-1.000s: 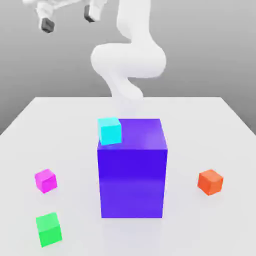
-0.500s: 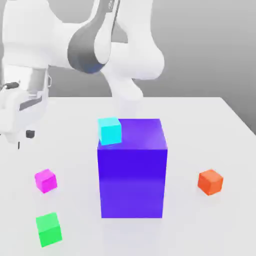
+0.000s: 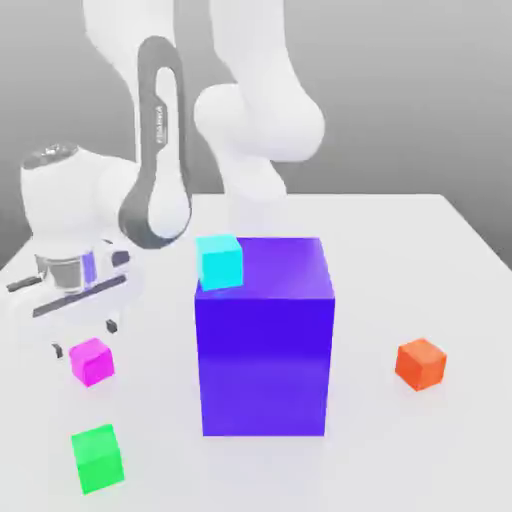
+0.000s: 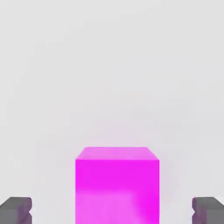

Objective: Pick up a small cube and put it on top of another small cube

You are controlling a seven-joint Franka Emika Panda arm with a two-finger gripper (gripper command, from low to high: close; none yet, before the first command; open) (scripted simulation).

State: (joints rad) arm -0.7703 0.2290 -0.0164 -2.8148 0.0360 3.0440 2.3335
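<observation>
Your gripper (image 3: 85, 338)'s wide open, nothing held, w/ the magenta cube (image 3: 91, 362) between its fingers' lines in the hand view. Cube's on the tabletop (image 3: 375, 265), green cube (image 3: 98, 459) at its 6 o'clock in the ext. view. Prob. light, stiff; grip opp. side faces, mid-height.

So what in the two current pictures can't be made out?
- Hand view: the magenta cube is cut off by the picture's edge, so its full extent there is hidden.
- Hand view: both fingertips of the claw are cut off by the edges.
- Exterior view: what lies directly behind the big purple-blue block is hidden by it.
- Exterior view: the cyan cube covers part of the block's top.
- Exterior view: lettering on the arm is too small to read surely.
</observation>
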